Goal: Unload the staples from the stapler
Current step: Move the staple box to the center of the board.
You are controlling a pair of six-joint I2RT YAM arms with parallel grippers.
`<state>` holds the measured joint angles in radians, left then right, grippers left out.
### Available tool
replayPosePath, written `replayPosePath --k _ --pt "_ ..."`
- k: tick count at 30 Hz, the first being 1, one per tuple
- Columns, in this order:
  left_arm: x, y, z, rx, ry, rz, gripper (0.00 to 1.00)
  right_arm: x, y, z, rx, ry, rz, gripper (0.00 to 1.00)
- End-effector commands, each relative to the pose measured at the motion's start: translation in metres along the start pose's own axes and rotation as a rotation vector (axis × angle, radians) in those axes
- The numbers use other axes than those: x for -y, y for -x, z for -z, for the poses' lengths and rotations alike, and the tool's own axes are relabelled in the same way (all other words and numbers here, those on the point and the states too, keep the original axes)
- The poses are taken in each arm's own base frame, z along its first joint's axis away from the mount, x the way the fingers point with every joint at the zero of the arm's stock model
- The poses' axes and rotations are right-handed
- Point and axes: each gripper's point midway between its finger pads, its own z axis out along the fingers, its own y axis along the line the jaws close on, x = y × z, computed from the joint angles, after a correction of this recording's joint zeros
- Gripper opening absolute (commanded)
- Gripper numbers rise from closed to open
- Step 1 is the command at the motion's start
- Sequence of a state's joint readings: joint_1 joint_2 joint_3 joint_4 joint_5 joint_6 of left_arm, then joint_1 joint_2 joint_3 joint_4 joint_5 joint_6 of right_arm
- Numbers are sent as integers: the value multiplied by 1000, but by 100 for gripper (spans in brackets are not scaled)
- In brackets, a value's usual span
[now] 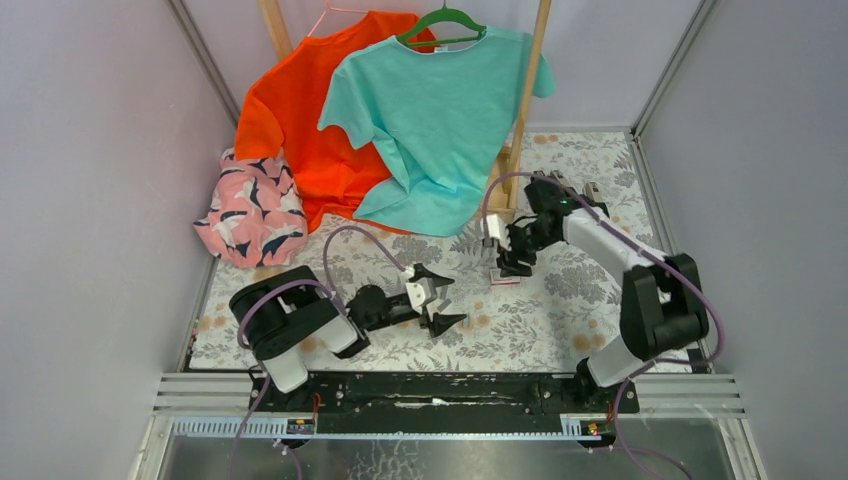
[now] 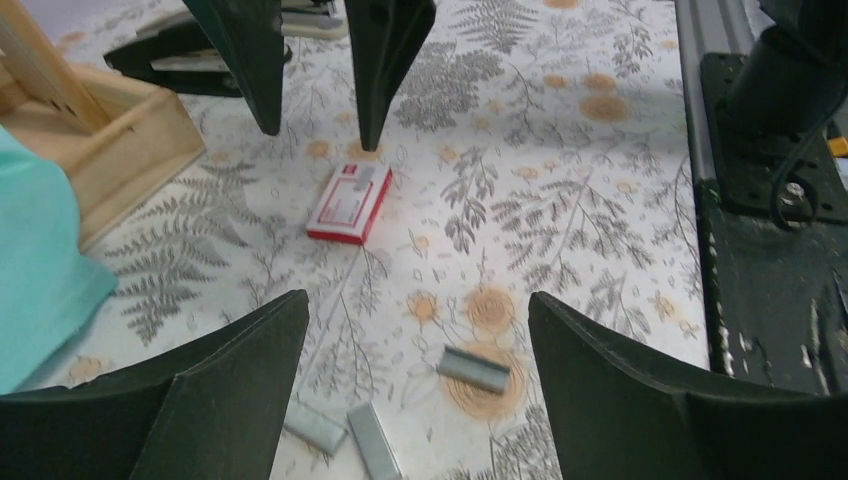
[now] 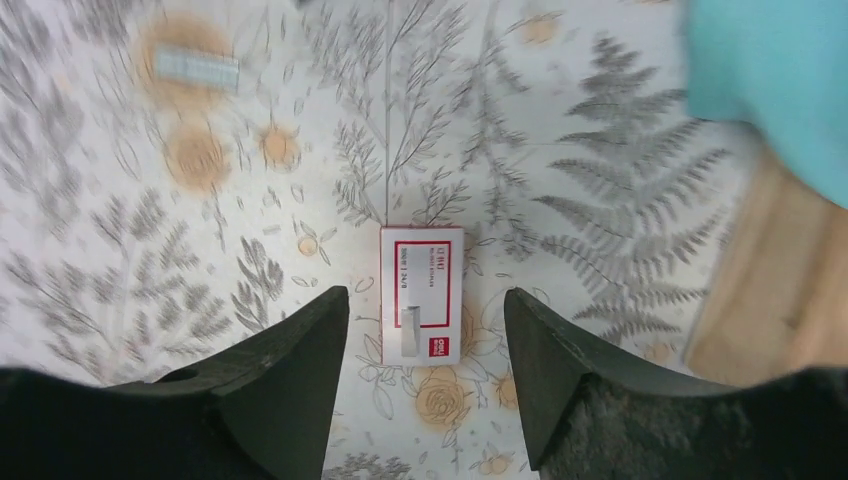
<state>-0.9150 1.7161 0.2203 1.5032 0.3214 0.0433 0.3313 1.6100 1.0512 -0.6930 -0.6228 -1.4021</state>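
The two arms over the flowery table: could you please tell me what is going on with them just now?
Neither arm holds anything. The left gripper hangs open over the staples, three loose strips lying on the patterned table. The right gripper, also open, is poised above a small red-and-white box. The black stapler lies farther off, near the wooden stand.
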Motion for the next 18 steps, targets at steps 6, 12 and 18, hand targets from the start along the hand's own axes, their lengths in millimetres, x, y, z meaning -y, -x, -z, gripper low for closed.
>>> replayPosePath --k 6,12,18 --pt "-11 6 -37 -7 -14 -100 85 6 47 63 348 -133 -849 65" --pt "-17 -13 -61 -108 -75 -237 87 5 24 72 597 -46 -1308 61" --pt "-29 -31 -82 -175 -98 -156 85 2 14 59 609 -39 -1353 61"
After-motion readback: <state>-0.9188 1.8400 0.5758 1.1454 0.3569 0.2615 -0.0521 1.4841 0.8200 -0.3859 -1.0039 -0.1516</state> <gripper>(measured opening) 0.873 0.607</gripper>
